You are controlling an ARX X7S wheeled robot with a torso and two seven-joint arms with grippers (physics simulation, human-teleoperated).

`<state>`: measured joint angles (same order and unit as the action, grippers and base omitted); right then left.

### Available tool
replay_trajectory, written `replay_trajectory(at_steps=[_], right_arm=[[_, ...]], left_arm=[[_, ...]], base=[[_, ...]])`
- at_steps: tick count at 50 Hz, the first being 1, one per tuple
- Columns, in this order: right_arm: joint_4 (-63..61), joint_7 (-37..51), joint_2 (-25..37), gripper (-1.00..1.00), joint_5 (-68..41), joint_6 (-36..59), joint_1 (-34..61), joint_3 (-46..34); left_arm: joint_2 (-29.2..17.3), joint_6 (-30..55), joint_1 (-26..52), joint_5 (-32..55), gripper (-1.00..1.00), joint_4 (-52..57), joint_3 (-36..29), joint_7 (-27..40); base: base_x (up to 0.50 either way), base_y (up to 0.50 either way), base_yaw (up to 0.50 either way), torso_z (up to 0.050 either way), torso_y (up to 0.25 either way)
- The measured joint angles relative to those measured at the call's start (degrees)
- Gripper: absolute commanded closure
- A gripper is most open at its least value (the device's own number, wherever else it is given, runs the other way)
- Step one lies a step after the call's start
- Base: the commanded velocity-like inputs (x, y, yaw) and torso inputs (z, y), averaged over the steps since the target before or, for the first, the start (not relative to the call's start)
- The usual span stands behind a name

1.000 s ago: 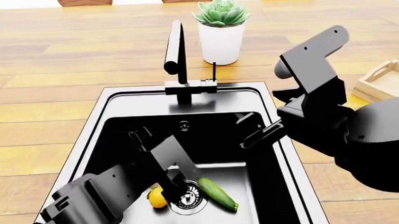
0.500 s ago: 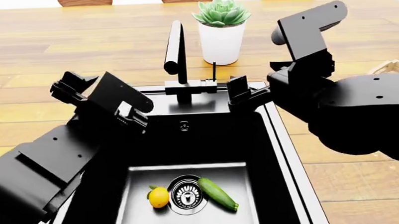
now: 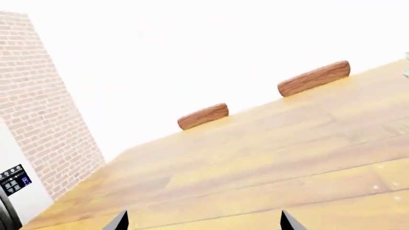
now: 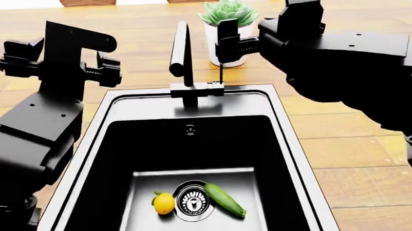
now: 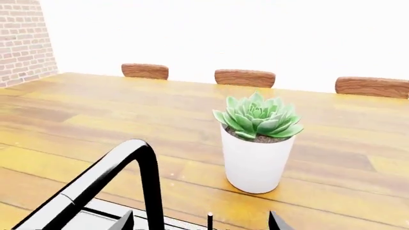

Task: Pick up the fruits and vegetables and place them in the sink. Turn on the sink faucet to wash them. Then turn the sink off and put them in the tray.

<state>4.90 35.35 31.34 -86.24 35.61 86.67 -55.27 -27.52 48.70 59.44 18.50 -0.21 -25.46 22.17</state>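
A yellow lemon (image 4: 164, 202) and a green cucumber (image 4: 225, 199) lie on the floor of the black sink (image 4: 298, 158), either side of the steel drain (image 4: 193, 200). The black faucet (image 4: 181, 49) (image 5: 131, 165) stands at the sink's back rim. Its thin lever (image 4: 221, 73) (image 5: 210, 219) points up. My right gripper (image 4: 248, 39) (image 5: 200, 223) is open, just above and behind the lever; the lever's tip shows between the fingertips. My left gripper (image 4: 61, 61) (image 3: 203, 225) is open and empty over the table left of the sink. The tray is hidden.
A white pot with a green succulent (image 4: 228, 12) (image 5: 255, 160) stands just behind the faucet, close to my right gripper. Wooden table (image 4: 358, 141) (image 3: 268, 158) surrounds the sink. Chair backs (image 5: 244, 77) line the far edge. My right arm covers the table's right side.
My left arm lifted out of the sink and swung out to the left of it. My right gripper rose and moved back to the faucet lever. Lemon and cucumber stayed put.
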Motion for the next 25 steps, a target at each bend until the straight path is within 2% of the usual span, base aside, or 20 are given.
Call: replay_trajectory(at_steps=[13, 25], right_arm=[[16.8, -7.6, -8.9, -1.00, 6.3, -6.5, 0.7, -1.0], [37.2, -17.6, -18.6, -1.00, 10.8, -11.9, 0.9, -2.7]], left_arm=[[8.3, -11.3, 5.7, 4.0, -1.00, -18.9, 6.4, -3.1], [14.3, -17.5, 12.9, 7.6, -1.00, -38.2, 10.5, -8.4]], base=[[0.00, 0.00, 0.00, 0.000, 0.000], [0.00, 0.00, 0.00, 0.000, 0.000]])
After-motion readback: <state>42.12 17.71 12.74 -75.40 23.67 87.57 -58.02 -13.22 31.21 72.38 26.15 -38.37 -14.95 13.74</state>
